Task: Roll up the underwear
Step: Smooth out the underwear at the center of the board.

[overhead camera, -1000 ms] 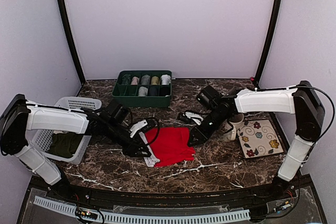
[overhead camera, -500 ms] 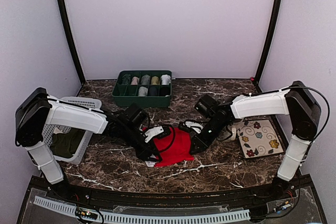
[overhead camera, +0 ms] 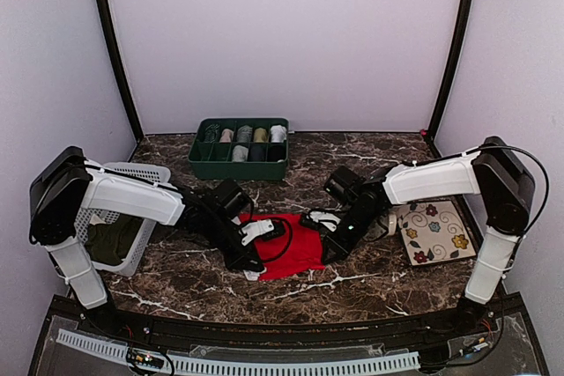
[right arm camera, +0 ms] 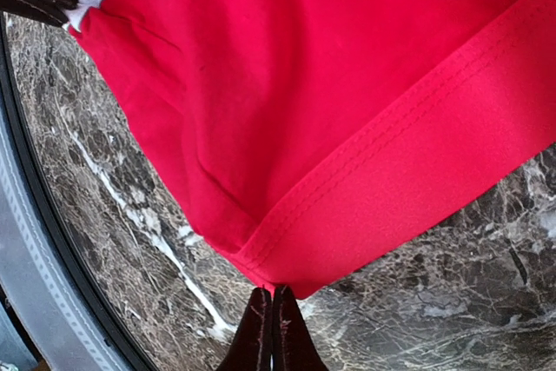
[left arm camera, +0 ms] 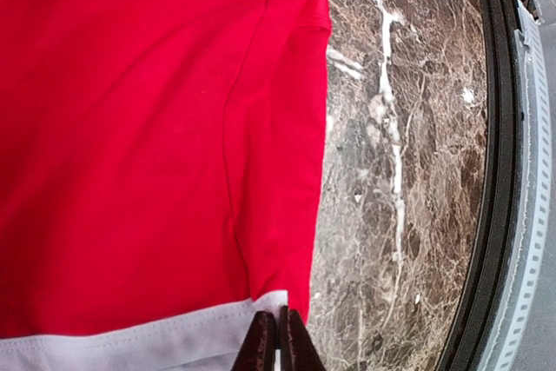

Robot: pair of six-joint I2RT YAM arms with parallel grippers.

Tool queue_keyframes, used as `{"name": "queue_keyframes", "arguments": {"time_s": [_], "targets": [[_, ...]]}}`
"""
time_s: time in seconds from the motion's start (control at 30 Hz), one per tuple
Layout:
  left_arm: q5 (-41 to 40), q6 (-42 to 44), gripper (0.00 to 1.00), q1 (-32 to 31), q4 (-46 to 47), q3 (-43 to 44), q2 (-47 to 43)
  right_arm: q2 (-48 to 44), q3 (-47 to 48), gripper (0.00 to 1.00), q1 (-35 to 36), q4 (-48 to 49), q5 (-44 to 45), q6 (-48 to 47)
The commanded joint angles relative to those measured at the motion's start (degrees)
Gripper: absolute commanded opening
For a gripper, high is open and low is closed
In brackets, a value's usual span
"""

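The red underwear (overhead camera: 300, 248) lies flat on the marble table between my arms. In the left wrist view it fills the left side (left arm camera: 156, 128), its white waistband along the bottom. My left gripper (left arm camera: 278, 341) is shut on the waistband's corner, at the cloth's near-left edge in the top view (overhead camera: 249, 263). My right gripper (right arm camera: 272, 301) is shut on the corner of the stitched leg hem of the underwear (right arm camera: 330, 84), at the cloth's right edge in the top view (overhead camera: 328, 253). The lettering and logo are hidden.
A green divided tray (overhead camera: 240, 163) with rolled garments stands at the back. A white basket (overhead camera: 132, 172) holding a dark olive garment (overhead camera: 110, 242) sits at the left. A floral mat (overhead camera: 436, 231) and a mug (overhead camera: 394, 217) sit at the right. The table's black front rim (left arm camera: 495, 171) is close.
Both grippers have moved down toward the table, the left one also slightly rightward. The red cloth spans about as much of the table as a second ago.
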Motion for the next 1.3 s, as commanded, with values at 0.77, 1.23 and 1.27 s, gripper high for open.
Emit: {"name": "queue_keyframes", "arguments": {"time_s": [0.77,1.23,1.27], "targets": [[-0.9,4.6,0.0,-0.2,-5.2,-4.1,-5.3,-4.5,2.4,0.17,1.0,-1.9,-1.6,0.8],[-0.8,8.7,0.0,-0.2,-9.0,-2.9,-1.8,-0.5,4.4,0.35,1.5,0.4,-3.2,3.6],[-0.8,8.6,0.0,-0.2,-9.0,-2.8,-1.7,-0.2,4.2,0.36,1.8,0.2,-3.0,3.4]]}}
